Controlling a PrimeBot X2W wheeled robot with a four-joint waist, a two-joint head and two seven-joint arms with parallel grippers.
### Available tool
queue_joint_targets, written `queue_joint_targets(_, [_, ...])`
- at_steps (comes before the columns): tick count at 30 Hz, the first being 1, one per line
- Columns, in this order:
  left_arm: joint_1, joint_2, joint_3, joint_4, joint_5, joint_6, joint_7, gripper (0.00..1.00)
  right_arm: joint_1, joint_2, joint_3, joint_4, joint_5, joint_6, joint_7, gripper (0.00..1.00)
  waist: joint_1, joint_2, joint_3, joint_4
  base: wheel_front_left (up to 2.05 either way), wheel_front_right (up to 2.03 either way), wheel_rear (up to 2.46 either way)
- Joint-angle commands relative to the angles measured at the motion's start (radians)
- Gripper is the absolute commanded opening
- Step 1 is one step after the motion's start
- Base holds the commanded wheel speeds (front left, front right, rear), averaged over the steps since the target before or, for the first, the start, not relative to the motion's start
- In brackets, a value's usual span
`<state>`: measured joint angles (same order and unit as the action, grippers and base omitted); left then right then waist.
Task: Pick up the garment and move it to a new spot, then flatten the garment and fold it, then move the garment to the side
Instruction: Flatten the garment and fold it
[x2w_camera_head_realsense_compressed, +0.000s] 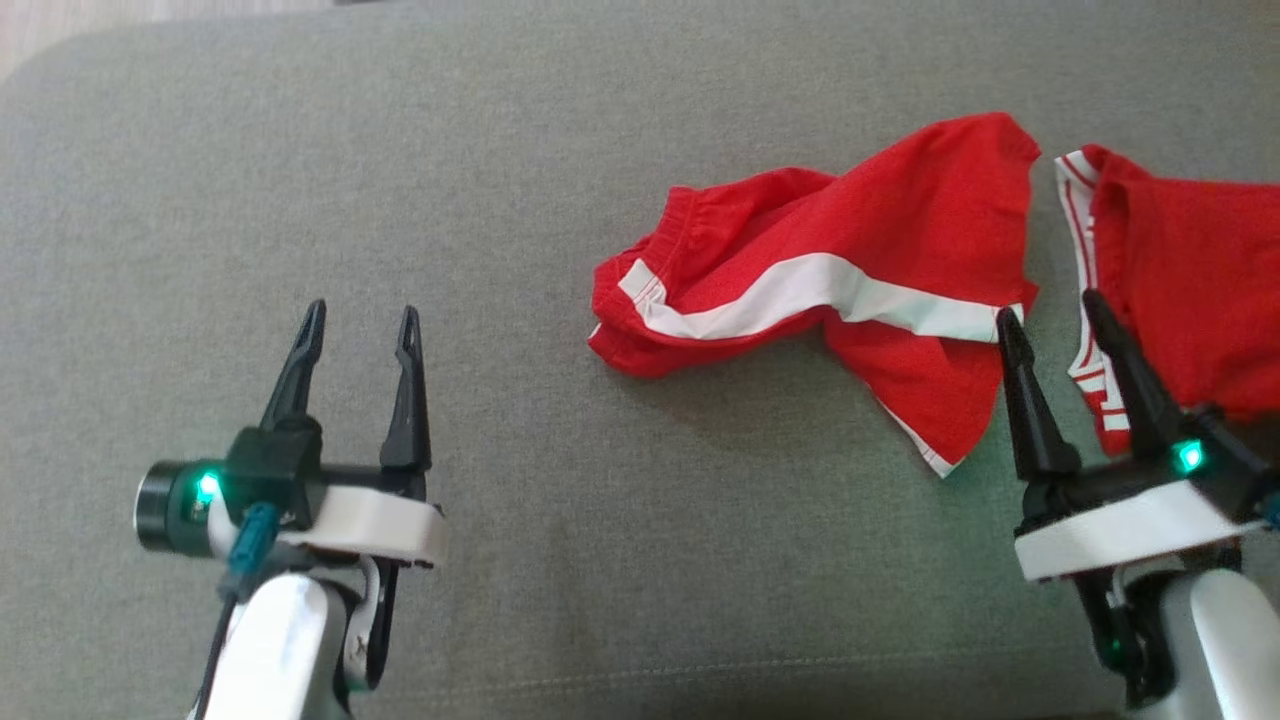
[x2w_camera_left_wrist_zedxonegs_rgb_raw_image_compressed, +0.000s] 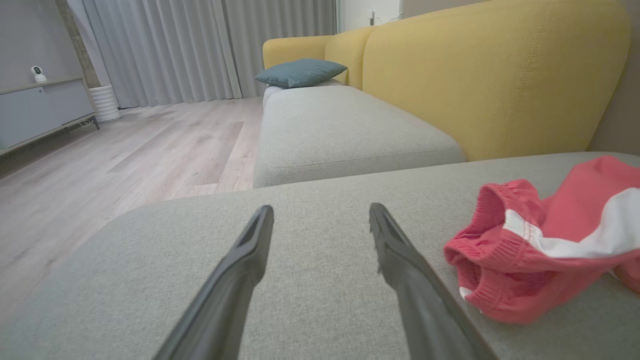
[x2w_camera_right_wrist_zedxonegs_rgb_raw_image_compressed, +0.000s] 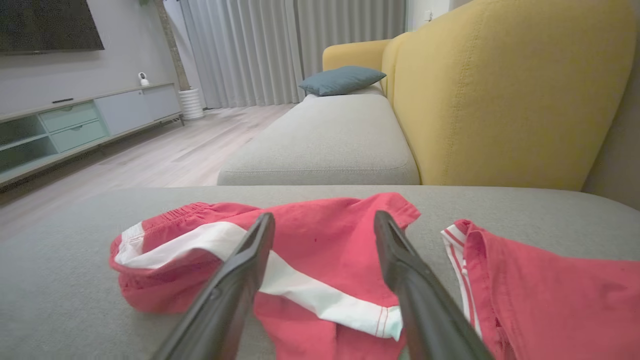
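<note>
Head view: got the red shorts (x2w_camera_head_realsense_compressed: 830, 270) crumpled on the grey cushion (x2w_camera_head_realsense_compressed: 500, 150), right of middle, stretched left to right, waistband pointing left, one leg hem up at the right. Left gripper (x2w_camera_head_realsense_compressed: 361, 310) well off to the left, fingers spread, holding nothing. Right gripper (x2w_camera_head_realsense_compressed: 1048, 305) spread and empty too, tips at the shorts' right end. Another red garment (x2w_camera_head_realsense_compressed: 1190, 290) just beside, chopped by the edge. Left wrist view: waistband end only, rest cut off. Right wrist view: shorts lying crosswise behind both fingers, lower part hidden; can't tell if touching.

Grey cushion (x2w_camera_head_realsense_compressed: 400, 150), crumpled red shorts (x2w_camera_head_realsense_compressed: 900, 210), red striped garment (x2w_camera_head_realsense_compressed: 1190, 270) beside
</note>
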<state>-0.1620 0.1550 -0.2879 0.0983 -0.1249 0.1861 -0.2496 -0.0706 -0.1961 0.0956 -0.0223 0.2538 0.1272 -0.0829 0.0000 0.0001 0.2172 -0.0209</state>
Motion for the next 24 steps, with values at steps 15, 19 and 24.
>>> queue_joint_targets(15, [-0.015,0.03,0.005,-0.048,0.009,0.012,0.006,1.0,0.027,0.019,-0.001,-0.087,-0.011,0.003,0.029,1.0,0.0,-0.0001,-0.01,-0.004,0.0,0.0,0.0])
queue_joint_targets(19, [-0.084,0.015,-0.05,-0.055,0.013,-0.036,0.054,1.0,0.023,0.018,-0.003,-0.089,-0.005,0.003,0.036,1.0,0.0,-0.0001,0.008,-0.001,0.0,0.0,0.0])
queue_joint_targets(24, [-0.212,-0.025,-0.134,-0.022,-0.013,-0.132,0.189,1.0,0.009,0.016,0.009,-0.085,0.001,0.003,0.046,1.0,0.0,-0.0001,0.036,-0.013,0.0,0.0,0.0])
